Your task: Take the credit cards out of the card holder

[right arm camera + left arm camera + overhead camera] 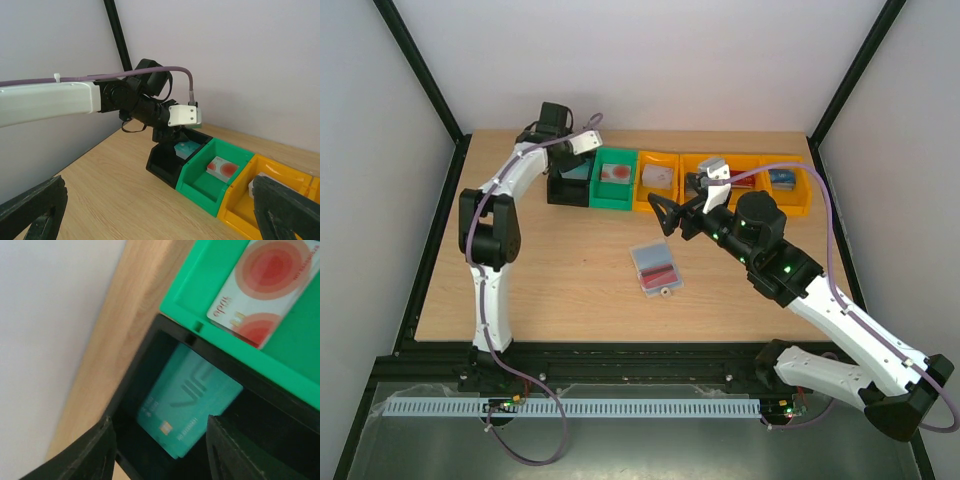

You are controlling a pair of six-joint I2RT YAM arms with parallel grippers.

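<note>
The card holder [655, 268] lies open on the table's middle, a red card [660, 277] showing in its near sleeve. My left gripper [160, 432] hovers over the black bin [145, 355], open, its fingers either side of a teal credit card [190, 405] that rests loose inside. A white card with red circles [260, 285] lies in the green bin [190, 295]. My right gripper [665, 215] hangs open and empty above the table, between the holder and the bins, facing the left arm [60, 102].
A row of bins stands at the back: black, green [614, 180], then orange ones [656, 182] holding a grey card, a red card [742, 182] and a blue card [782, 178]. A white wall and black frame posts close off the far and side edges.
</note>
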